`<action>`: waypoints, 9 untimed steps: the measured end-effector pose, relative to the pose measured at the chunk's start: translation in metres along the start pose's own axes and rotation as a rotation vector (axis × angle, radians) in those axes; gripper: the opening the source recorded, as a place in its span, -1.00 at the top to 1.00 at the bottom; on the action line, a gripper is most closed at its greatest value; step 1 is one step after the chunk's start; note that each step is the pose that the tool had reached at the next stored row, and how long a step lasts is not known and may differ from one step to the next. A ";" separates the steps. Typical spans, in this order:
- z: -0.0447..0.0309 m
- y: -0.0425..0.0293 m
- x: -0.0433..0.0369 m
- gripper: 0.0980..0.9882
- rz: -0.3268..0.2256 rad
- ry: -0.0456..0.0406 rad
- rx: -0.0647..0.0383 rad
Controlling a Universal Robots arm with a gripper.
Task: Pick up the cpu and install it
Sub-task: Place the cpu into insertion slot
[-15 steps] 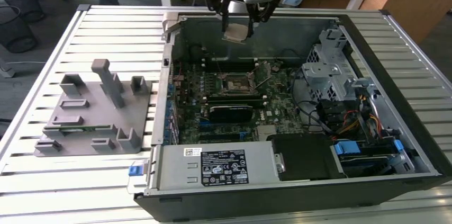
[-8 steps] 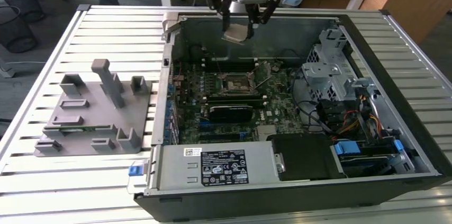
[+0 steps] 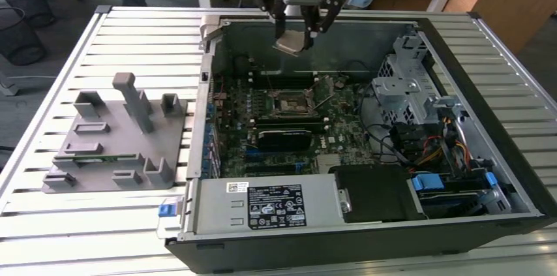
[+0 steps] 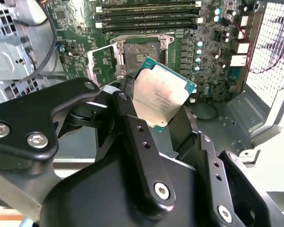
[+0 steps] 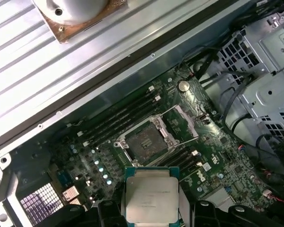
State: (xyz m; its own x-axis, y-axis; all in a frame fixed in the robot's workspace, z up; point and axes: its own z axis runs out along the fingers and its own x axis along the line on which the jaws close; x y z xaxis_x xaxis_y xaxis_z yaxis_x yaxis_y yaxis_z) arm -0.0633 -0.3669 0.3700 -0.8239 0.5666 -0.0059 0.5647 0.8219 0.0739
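My gripper (image 3: 299, 40) hangs over the far wall of the open computer case (image 3: 487, 178), shut on the cpu (image 3: 293, 43), a flat silvery square chip held tilted between the fingers. The same cpu (image 4: 162, 97) shows in both wrist views, gripped at its edges, its metal top (image 5: 151, 198) facing the camera. Below and ahead lies the green motherboard (image 3: 335, 103) with the black square socket (image 5: 145, 142) standing open, its metal load frame (image 5: 184, 124) flipped aside. The chip is well above the socket and apart from it.
Memory sticks (image 4: 146, 14) sit in slots beside the socket. A drive cage (image 3: 405, 83) and cable bundle (image 3: 426, 145) fill the case at the exterior view's right, a power supply (image 3: 261, 205) the near side. A grey fixture block (image 3: 117, 139) stands on the slatted table (image 3: 52, 224).
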 end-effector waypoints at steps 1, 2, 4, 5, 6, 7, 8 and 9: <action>0.0002 0.0000 0.0000 0.01 0.015 -0.0012 0.000; 0.0005 0.0000 0.0000 0.01 0.032 -0.0025 0.000; 0.0009 -0.0001 0.0000 0.01 0.066 -0.0051 0.000; 0.0012 -0.0001 0.0000 0.01 0.084 -0.0064 0.001; 0.0014 -0.0001 0.0000 0.01 0.102 -0.0078 0.001; 0.0016 -0.0001 0.0000 0.01 0.120 -0.0091 0.001; 0.0019 -0.0001 0.0000 0.01 0.138 -0.0104 0.001; 0.0021 -0.0002 0.0000 0.01 0.157 -0.0118 0.001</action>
State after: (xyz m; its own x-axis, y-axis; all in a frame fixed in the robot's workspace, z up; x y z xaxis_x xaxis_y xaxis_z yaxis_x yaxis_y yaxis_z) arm -0.0633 -0.3669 0.3678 -0.7249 0.6888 -0.0061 0.6866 0.7233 0.0738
